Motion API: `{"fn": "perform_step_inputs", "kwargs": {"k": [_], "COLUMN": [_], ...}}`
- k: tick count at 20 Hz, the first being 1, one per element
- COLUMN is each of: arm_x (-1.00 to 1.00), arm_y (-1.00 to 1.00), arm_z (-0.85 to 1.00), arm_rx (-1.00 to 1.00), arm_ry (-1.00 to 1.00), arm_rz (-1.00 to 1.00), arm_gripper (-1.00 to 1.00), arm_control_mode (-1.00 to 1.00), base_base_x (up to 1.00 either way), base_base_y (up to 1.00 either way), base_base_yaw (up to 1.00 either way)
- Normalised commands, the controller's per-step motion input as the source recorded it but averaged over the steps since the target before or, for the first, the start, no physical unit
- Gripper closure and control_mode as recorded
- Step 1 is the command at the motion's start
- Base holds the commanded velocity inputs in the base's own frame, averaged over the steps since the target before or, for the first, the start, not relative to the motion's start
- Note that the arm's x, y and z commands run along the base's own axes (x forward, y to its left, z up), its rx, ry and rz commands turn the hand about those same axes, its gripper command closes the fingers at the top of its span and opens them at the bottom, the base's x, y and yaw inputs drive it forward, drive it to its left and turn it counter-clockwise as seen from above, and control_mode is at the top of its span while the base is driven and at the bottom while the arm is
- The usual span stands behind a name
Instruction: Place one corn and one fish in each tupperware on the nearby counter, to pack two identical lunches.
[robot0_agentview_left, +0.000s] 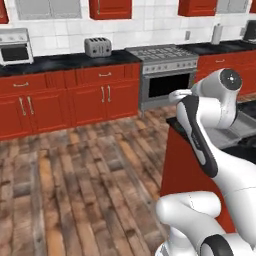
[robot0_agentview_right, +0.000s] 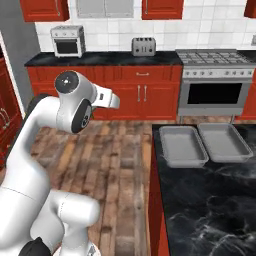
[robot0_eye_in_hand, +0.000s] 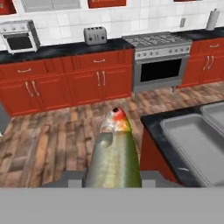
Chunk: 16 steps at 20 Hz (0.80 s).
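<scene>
Right now my fingers are clamped on the fish (robot0_eye_in_hand: 114, 153) — the pale olive-silver one with a yellowish tint. In the hand view it juts straight up from between my finger tips toward twelve o'clock, its head with a reddish spot at the far end, over the wooden floor (robot0_eye_in_hand: 57, 135). My gripper (robot0_eye_in_hand: 113, 177) sits at six o'clock of that view, the fingers themselves mostly hidden behind the fish's body.

Out at four o'clock from the fish lies the corner of the counter (robot0_eye_in_hand: 151, 122), black with faint veining over a red front. On it rest the tupperware trays — the nearer tray (robot0_eye_in_hand: 192, 144) at three to four o'clock and a second tray (robot0_eye_in_hand: 215, 111) just beside it, further toward two o'clock. Both trays look bare inside.

From the right base view the two trays (robot0_agentview_right: 182, 145) lie side by side near the counter's far edge, touching or almost so, at about three o'clock from my arm's elbow.

Farther off, along the back wall at twelve o'clock, stand a toaster (robot0_eye_in_hand: 95, 35), a stove with oven (robot0_eye_in_hand: 158, 59) and a small toaster oven (robot0_eye_in_hand: 18, 38) at ten o'clock.
</scene>
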Motion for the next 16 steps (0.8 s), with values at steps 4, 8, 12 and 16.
{"fn": "perform_step_inputs", "kwargs": {"k": [4, 8, 12, 16], "arm_x": [0.0, 0.0, 0.0, 0.0], "arm_y": [0.0, 0.0, 0.0, 0.0], "arm_z": [0.0, 0.0, 0.0, 0.0], "arm_rx": [0.0, 0.0, 0.0, 0.0], "arm_ry": [0.0, 0.0, 0.0, 0.0], "arm_rz": [0.0, 0.0, 0.0, 0.0], "arm_gripper": [1.0, 1.0, 1.0, 1.0], "arm_control_mode": [1.0, 1.0, 1.0, 1.0], "base_base_x": [0.6, 0.55, 0.34, 0.34], "base_base_y": [0.52, 0.63, 0.71, 0.64], "base_base_yaw": [-0.55, -0.58, -0.59, -0.61]}}
